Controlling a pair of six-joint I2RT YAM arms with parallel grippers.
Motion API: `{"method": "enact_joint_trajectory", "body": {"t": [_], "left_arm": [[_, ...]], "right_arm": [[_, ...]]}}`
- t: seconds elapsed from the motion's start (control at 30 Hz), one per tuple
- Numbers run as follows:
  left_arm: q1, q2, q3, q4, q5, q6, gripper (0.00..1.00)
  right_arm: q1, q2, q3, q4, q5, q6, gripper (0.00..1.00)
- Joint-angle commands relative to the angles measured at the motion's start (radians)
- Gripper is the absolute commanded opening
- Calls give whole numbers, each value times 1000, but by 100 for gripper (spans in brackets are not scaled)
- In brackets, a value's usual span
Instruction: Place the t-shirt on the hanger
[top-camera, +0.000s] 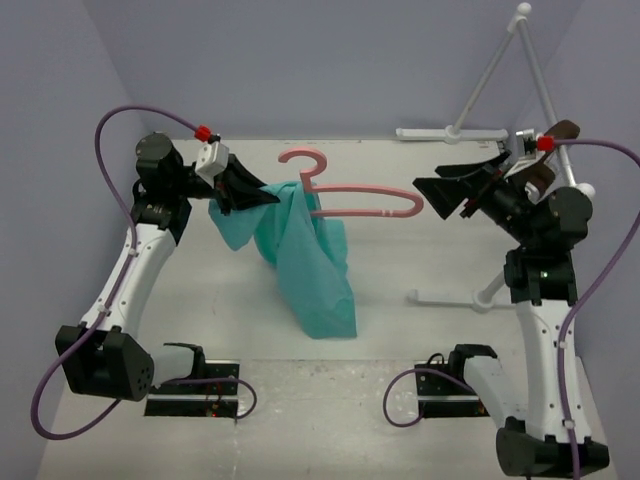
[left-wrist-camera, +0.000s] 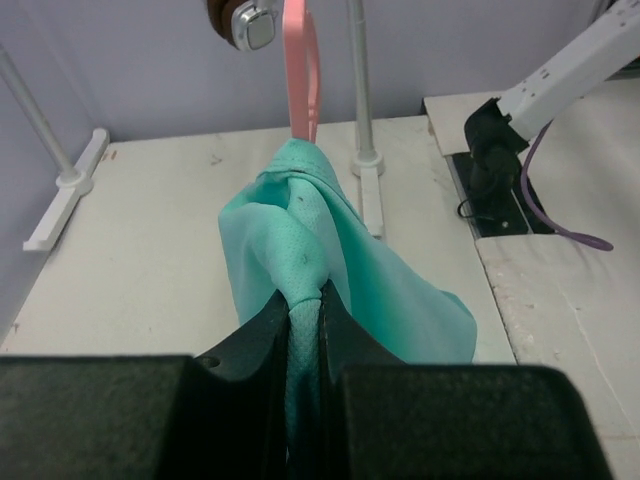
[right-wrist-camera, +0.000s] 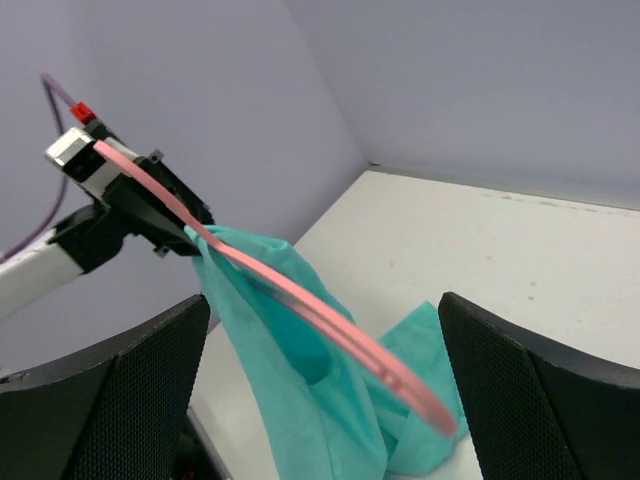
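The teal t-shirt (top-camera: 310, 260) hangs in the air at table centre, its lower end clear of the table. My left gripper (top-camera: 255, 195) is shut on a bunched fold of it (left-wrist-camera: 330, 250). The pink hanger (top-camera: 370, 192) lies level, hook pointing away; its left arm is inside the shirt, its right arm is bare. My right gripper (top-camera: 432, 195) is open at the hanger's right tip. In the right wrist view the hanger (right-wrist-camera: 330, 320) runs between the wide-apart fingers of my right gripper (right-wrist-camera: 322, 300) without touching them, with the shirt (right-wrist-camera: 290, 370) draped below.
A white tubular rack (top-camera: 500, 70) stands at the back right, with one foot (top-camera: 450, 132) by the wall and another (top-camera: 450, 298) nearer. Brown headphones (top-camera: 560, 130) hang by the right arm. The rack's posts (left-wrist-camera: 360, 100) show in the left wrist view.
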Motion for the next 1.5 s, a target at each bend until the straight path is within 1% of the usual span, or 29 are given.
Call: {"method": "enact_joint_trajectory", "body": {"t": [0.0, 0.07, 0.1, 0.13, 0.23, 0.27, 0.33, 0.4, 0.47, 0.5, 0.57, 0.6, 0.63, 0.67, 0.73, 0.77, 0.8, 0.83, 0.93, 1.07, 1.23, 1.3, 1.4, 1.47], "left_arm": [[7, -36, 71, -302, -107, 275, 0], [7, -43, 74, -299, -140, 265, 0], [7, -45, 74, -299, -149, 259, 0], [7, -44, 77, -299, -170, 256, 0], [7, -44, 81, -299, -203, 229, 0], [7, -46, 77, -300, -217, 226, 0], [7, -63, 66, -283, -227, 216, 0], [7, -86, 47, -254, -252, 183, 0], [7, -112, 35, -228, -257, 144, 0], [7, -132, 23, -192, -256, 121, 0], [7, -158, -1, -116, -249, 67, 0], [7, -169, -12, -96, -248, 46, 0], [6, -183, -35, -70, -243, 2, 0], [5, -201, -50, -59, -240, -15, 0], [5, -235, -78, -48, -239, -34, 0], [5, -254, -100, -35, -242, -45, 0], [4, -269, -125, -10, -242, -57, 0], [4, -289, -136, 8, -243, -72, 0], [0, -315, -160, 19, -241, -86, 0], [-8, -313, -181, 38, -229, -104, 0], [-24, -307, -196, 67, -234, -130, 0], [-28, -313, -213, 125, -242, -175, 0], [-34, -326, -239, 272, -264, -302, 0], [-38, -347, -245, 308, -300, -346, 0]], "right_arm": [[0, -86, -83, -204, 237, -80, 99], [9, -193, -191, -148, 158, -5, 99], [13, -196, -232, -113, 126, 19, 99], [31, -228, -305, -44, 107, 44, 99], [137, -246, -363, 9, 111, 61, 99], [207, -229, -355, 0, 145, 44, 99], [302, -201, -335, -22, 198, 16, 99], [373, -169, -334, -16, 260, 11, 99], [434, -131, -353, 10, 340, 24, 99], [500, -100, -366, 27, 412, 32, 99], [582, -73, -405, 94, 505, 74, 99], [617, -70, -429, 137, 517, 100, 99], [682, -46, -466, 228, 605, 136, 99], [717, -30, -482, 278, 653, 155, 98], [757, 25, -477, 324, 744, 175, 95], [776, 46, -466, 353, 765, 183, 92], [784, 88, -455, 396, 779, 206, 87], [788, 117, -452, 418, 775, 215, 83], [841, 169, -402, 455, 799, 220, 77], [893, 257, -351, 486, 921, 226, 75], [909, 335, -351, 572, 938, 271, 72], [939, 379, -313, 567, 953, 256, 72], [990, 453, -284, 557, 1038, 219, 72], [1003, 515, -285, 585, 1064, 232, 71]]}}
